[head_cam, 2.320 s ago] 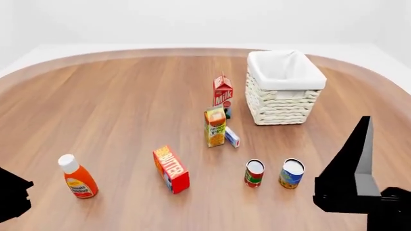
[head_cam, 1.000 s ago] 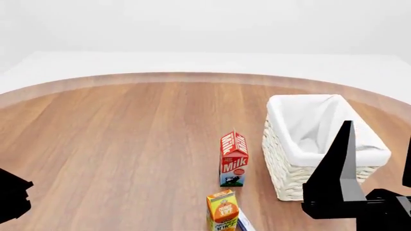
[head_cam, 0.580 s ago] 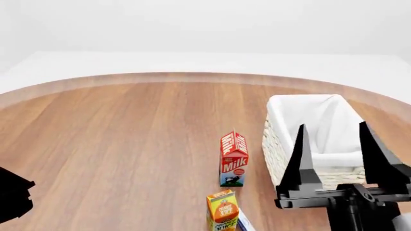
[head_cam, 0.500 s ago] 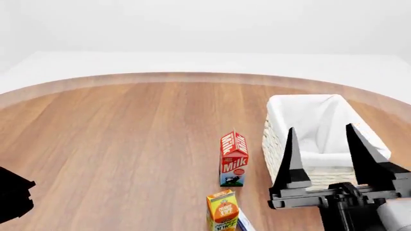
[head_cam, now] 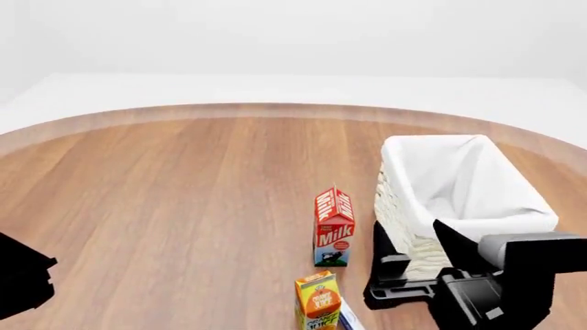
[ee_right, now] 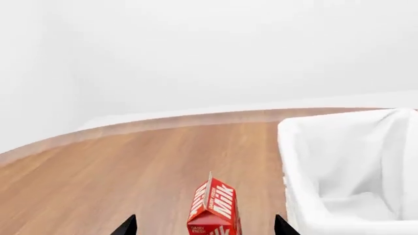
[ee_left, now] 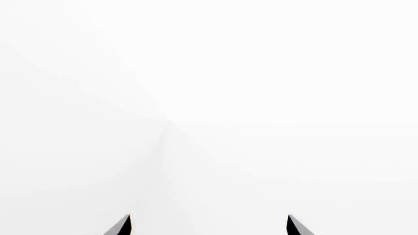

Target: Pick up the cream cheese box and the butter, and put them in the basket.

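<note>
The white wicker basket [head_cam: 477, 180] with its cloth liner stands at the right; its near corner fills one side of the right wrist view [ee_right: 353, 166]. Only a white-and-blue sliver of the cream cheese box [head_cam: 350, 321] shows at the picture's bottom edge, beside the orange juice carton [head_cam: 318, 300]. The butter is out of view. My right gripper [head_cam: 414, 242] hangs low in front of the basket's near wall, open and empty [ee_right: 204, 226], aimed at the red milk carton [ee_right: 212, 204]. My left gripper [ee_left: 207, 226] is open and faces blank white; its black body [head_cam: 23, 278] sits at the far left.
The red milk carton [head_cam: 334, 225] stands just left of the basket, with the orange juice carton nearer to me. The round wooden table [head_cam: 183, 192] stretches left and back to its curved far edge [head_cam: 257, 110], with white floor beyond.
The head view has lifted, so the butter, cans and bottle have left it. My right gripper came in front of the basket, then dropped lower and tipped forward. The left arm barely shifted.
</note>
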Available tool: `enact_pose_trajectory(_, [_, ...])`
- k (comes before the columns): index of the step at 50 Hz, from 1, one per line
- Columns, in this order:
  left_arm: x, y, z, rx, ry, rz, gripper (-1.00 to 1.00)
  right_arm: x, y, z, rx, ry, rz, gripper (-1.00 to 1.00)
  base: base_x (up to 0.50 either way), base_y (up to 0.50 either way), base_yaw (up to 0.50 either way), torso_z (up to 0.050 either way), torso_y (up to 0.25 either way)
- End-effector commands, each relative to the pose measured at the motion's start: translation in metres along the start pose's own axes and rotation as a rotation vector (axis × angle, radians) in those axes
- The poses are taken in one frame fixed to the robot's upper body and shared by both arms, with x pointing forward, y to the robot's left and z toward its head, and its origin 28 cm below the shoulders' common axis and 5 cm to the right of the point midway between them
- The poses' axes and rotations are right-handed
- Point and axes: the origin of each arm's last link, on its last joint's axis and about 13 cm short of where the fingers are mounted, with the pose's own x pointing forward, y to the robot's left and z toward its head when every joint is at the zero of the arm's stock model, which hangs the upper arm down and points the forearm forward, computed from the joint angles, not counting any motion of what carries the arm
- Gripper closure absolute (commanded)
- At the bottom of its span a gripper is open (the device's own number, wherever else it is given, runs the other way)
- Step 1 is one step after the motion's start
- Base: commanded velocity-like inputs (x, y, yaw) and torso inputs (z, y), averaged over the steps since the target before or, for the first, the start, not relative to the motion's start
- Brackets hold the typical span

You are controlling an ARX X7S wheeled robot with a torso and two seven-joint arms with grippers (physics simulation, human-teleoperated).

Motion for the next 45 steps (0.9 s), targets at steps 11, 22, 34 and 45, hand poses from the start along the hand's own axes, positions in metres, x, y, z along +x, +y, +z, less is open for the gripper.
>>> enact_pose_trajectory(11, [0.0, 0.0, 0.001, 0.016, -0.012, -0.023, -1.0, 0.005, -0.008, 0.015, 0.019, 0.2, 0.01, -1.0, 0.0, 0.0, 0.0, 0.0, 0.0])
enact_pose_trajectory(22, [0.001, 0.0, 0.001, 0.018, -0.012, -0.021, -1.0, 0.02, -0.015, 0.011, 0.032, 0.251, -0.003, -1.0, 0.0, 0.0, 0.0, 0.0, 0.0])
enact_pose_trajectory(34, [0.001, 0.0, 0.001, 0.021, -0.014, -0.02, -1.0, 0.036, -0.021, 0.005, 0.0, 0.31, -0.004, -1.0, 0.0, 0.0, 0.0, 0.0, 0.0])
enact_pose_trajectory(45, [0.002, 0.0, 0.001, 0.022, -0.014, -0.021, -1.0, 0.037, -0.026, -0.004, -0.017, 0.354, 0.0, -1.0, 0.0, 0.0, 0.0, 0.0, 0.0])
